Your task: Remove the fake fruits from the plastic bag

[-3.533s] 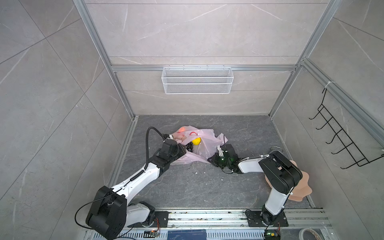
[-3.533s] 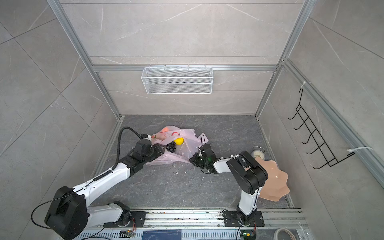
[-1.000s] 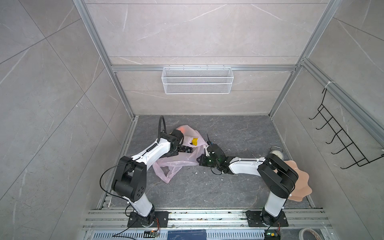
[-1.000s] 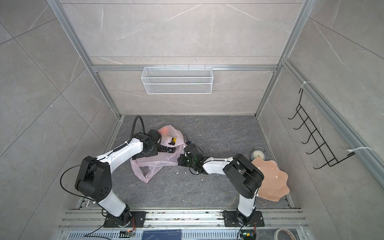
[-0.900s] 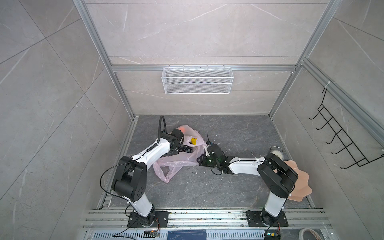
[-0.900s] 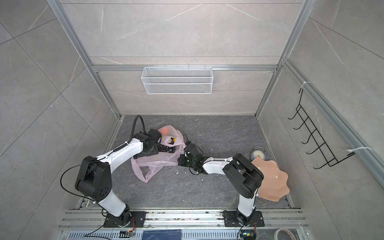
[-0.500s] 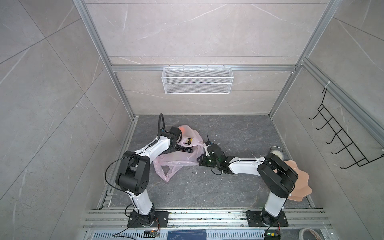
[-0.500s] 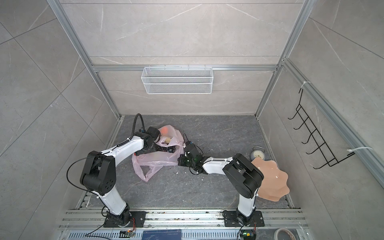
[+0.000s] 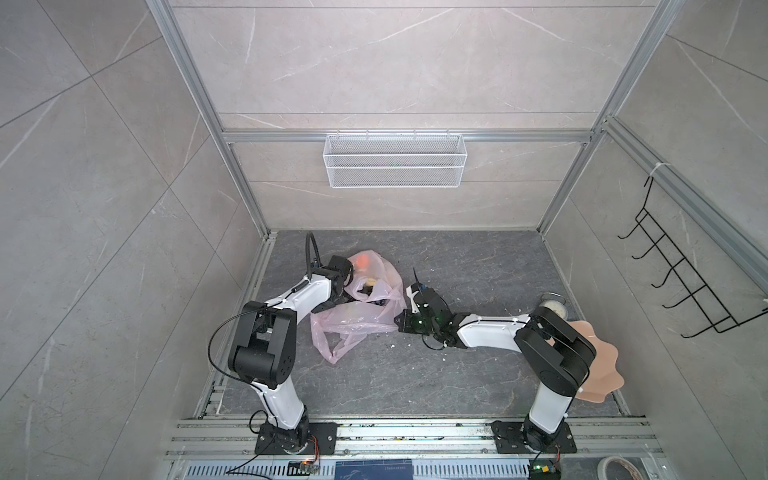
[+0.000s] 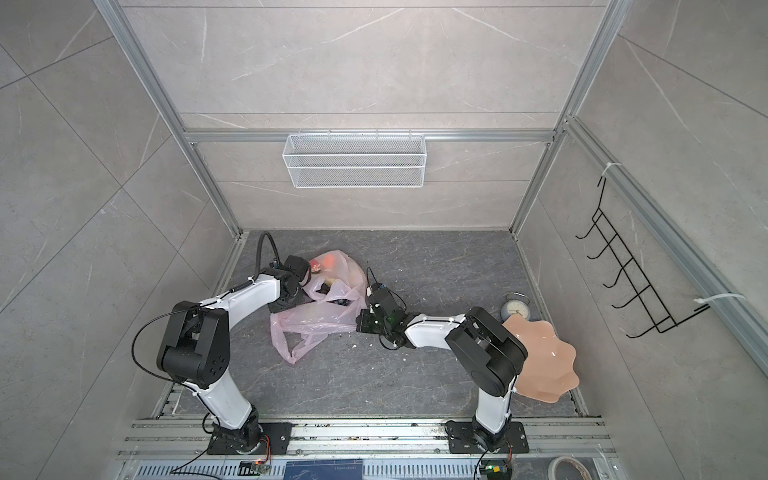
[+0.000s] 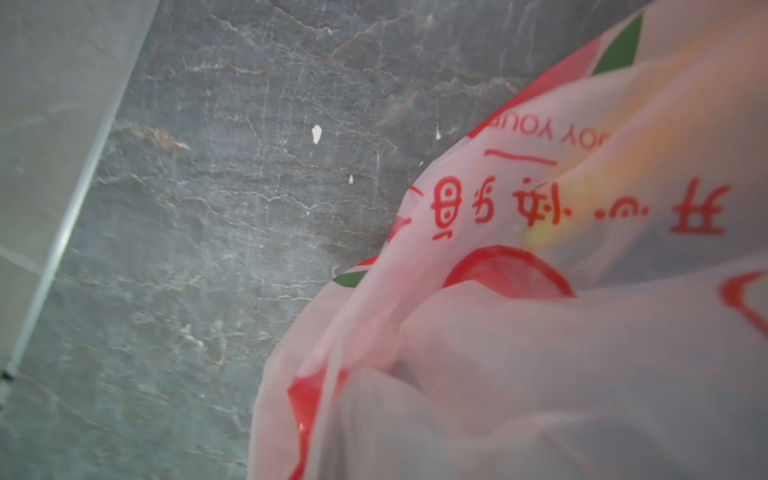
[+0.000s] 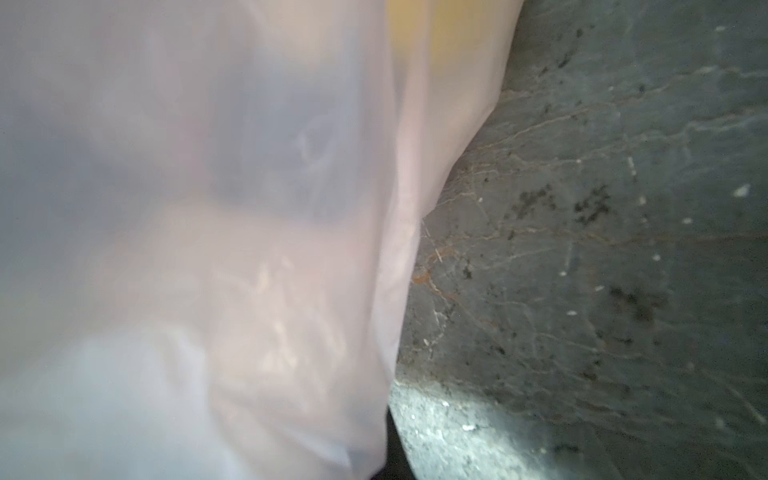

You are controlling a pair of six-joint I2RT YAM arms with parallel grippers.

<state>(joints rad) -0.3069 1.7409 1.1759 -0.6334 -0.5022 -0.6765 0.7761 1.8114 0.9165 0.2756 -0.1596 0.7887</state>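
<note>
Dark grey marbled floor (image 9: 478, 270) enclosed by pale tiled walls, with white wire basket (image 9: 395, 166) on the back wall and black hook rack (image 9: 681, 286) on the right wall. Toward the back left of the floor: plastic bag (image 9: 357, 322) (image 10: 316, 322), crumpled, loop handles trailing forward, spread between both arms. Inside it, fake fruits (image 9: 363, 261): orange piece glowing through the film at the back, dark and beige pieces showing in the open mouth. Closed left gripper (image 9: 344, 291) pinching the bag's left rim, with red-printed film filling much of the left wrist view. Closed right gripper (image 9: 400, 328) holding the bag's right edge; fingers hidden behind blurred film in the right wrist view. Peach scalloped plate (image 9: 598, 370) at front right, partly behind the right arm; small round clock (image 9: 555, 309) near it.
</note>
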